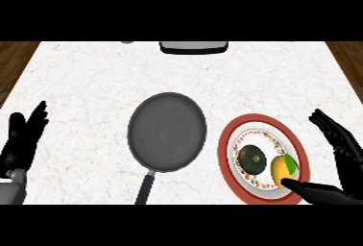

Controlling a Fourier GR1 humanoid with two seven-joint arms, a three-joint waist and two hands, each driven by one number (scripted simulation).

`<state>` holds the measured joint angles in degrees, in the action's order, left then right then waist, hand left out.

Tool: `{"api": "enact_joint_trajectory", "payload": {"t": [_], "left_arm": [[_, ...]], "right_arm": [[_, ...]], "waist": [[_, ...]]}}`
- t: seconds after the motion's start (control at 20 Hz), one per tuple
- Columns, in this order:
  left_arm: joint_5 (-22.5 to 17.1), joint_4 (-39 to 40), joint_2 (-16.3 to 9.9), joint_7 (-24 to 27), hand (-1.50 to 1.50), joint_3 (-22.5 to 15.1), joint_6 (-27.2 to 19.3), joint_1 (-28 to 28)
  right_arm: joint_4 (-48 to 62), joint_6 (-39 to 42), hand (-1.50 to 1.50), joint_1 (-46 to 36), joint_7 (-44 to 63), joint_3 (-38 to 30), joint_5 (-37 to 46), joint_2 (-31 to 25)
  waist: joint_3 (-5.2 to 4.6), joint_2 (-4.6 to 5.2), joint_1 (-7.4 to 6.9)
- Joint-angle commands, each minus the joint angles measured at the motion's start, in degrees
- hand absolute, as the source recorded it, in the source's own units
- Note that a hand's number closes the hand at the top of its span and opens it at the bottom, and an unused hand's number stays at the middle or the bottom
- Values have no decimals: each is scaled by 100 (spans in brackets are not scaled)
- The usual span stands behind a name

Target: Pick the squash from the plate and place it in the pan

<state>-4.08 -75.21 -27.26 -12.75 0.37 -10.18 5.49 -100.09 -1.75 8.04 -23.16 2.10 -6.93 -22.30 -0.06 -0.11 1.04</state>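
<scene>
Resting at the far left edge, fingers pointing up and held straight, nothing in its grasp: the left hand [22, 139], with a grey forearm [10, 190] showing below it at the lower left corner. Lying under everything, pale and veined like marble, with strips of brown wood showing beyond its left and right upper corners: the surface [85, 77].

Sitting near the middle of the surface, dark grey and round, its inside bare: the pan [167, 131], with its handle [146, 187] running down toward the lower edge of the view. Sitting at the far top edge, just right of centre, only partly in view: a grey, dark-rimmed object [193, 46], too cut off to name.

Lying just right of the pan, close to its rim but apart from it: a plate [234, 144] with a broad red border and a white, patterned inner ring. Resting on the plate's white centre, dark green and round: the squash [251, 157]. Sitting beside it to the right, also on the plate, yellow with a touch of green at its top: a second fruit [283, 166].

Reaching in at the far right, fingers close together and extended upward past the plate's right rim: the right hand [339, 144]. Stretching across below, its tip lying at the yellow fruit's lower edge: the thumb [301, 186]. Holding nothing as yet, the squash lying untouched on the plate.
</scene>
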Motion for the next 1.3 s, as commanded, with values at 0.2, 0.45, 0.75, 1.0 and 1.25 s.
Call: {"api": "enact_joint_trajectory", "payload": {"t": [0.2,0.45,0.75,1.0,1.25], "left_arm": [[137,40,176,95,0,-95,-93,5],[100,110,34,38,0,-47,127,169],[117,-32,-7,-176,0,-48,228,228],[212,195,235,189,0,77,65,147],[349,217,276,24,0,240,220,205]], "right_arm": [[-1025,103,-150,-162,2299,268,1612,-1609],[-1552,696,-150,-808,4079,958,2277,-2018],[-1968,1445,-150,-1325,5796,2057,3073,-1889],[-1132,1908,-150,-1878,6213,2759,3541,-1190],[-1125,2213,-150,-1690,6319,2722,3998,-734]], "waist": [[-31,4,-120],[-23,26,-232],[-8,12,-220],[1,21,-176],[5,9,-104]]}}
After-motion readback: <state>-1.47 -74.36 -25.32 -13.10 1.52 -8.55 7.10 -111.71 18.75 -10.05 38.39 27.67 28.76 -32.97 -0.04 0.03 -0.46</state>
